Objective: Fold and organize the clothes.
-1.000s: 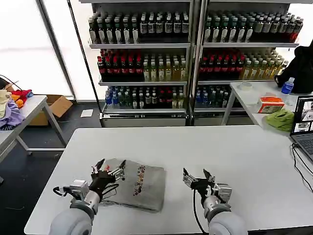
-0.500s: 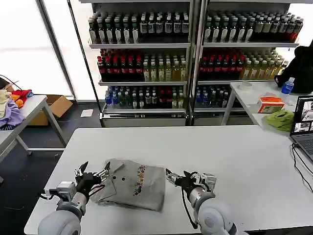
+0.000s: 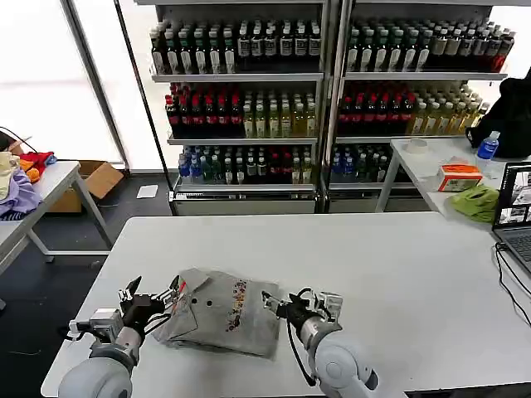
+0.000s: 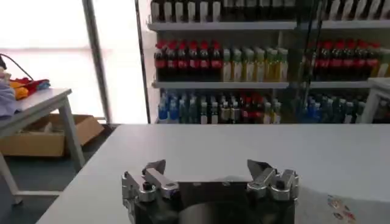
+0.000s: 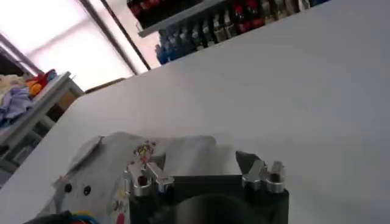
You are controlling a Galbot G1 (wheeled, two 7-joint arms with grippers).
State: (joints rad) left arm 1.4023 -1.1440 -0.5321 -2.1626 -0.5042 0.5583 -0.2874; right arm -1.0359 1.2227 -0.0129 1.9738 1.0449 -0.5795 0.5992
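Shelves of coloured drink bottles (image 3: 249, 116) fill the back wall, and in front of them a wide white bench (image 3: 398, 274) carries the work. Near its front left part lies a light grey cotton shirt (image 3: 222, 311) folded into a rough rectangle, with a small multicoloured chest print and two dark buttons by the collar, where a touch of orange shows.

At the shirt's left edge sits the left hand (image 3: 152, 296), its fingers spread and empty, close beside the collar corner, though I cannot tell whether it touches the cloth. At the opposite edge the right hand (image 3: 280, 305) is likewise spread wide and holds nothing, its tips at or just over the shirt's right border; the right wrist view shows the shirt lying just ahead of its fingers.

Judging by this, the step in hand looks like a fold or a tidy-up of the bundle, with both hands bracketing it. The next move likely calls for the right hand alone to close on its own edge, so the layers stay aligned.

Room is tight toward the bench's front edge, just below the shirt. Behind and to the right the bench lies bare, well apart from the laptop (image 3: 516, 211) at the far right.
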